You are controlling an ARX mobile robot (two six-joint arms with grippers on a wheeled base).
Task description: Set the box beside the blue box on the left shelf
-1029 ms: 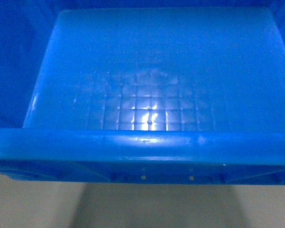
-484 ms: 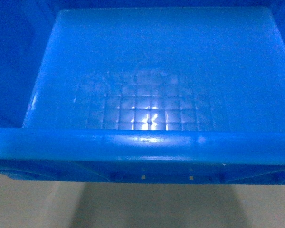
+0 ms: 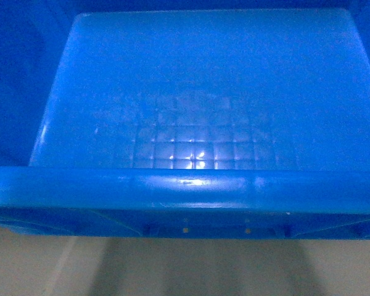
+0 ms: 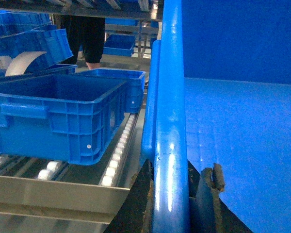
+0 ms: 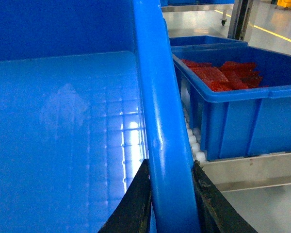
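Observation:
The box point(image 3: 197, 92), a large open-top bright blue crate, fills the head view, its near rim running across the bottom. My left gripper point(image 4: 177, 170) is shut on its left rim, one finger outside the wall and one inside. My right gripper point(image 5: 170, 164) is shut on the right rim in the same way. In the left wrist view the left shelf point(image 4: 53, 191) lies just beyond the held wall, with white rollers point(image 4: 119, 150). The blue box point(image 4: 63, 116) sits on them, a roller lane apart from my box.
Right of the held box a blue crate with red items point(image 5: 233, 92) rests on rollers point(image 5: 194, 141) behind a metal rail point(image 5: 252, 170). Behind the shelf's blue box are a smaller crate point(image 4: 119, 85), stacked crates point(image 4: 24, 43) and a person's legs point(image 4: 89, 34). Pale floor point(image 3: 185, 271) shows below.
The glare on the box floor has shifted slightly. The box keeps its place in the head view.

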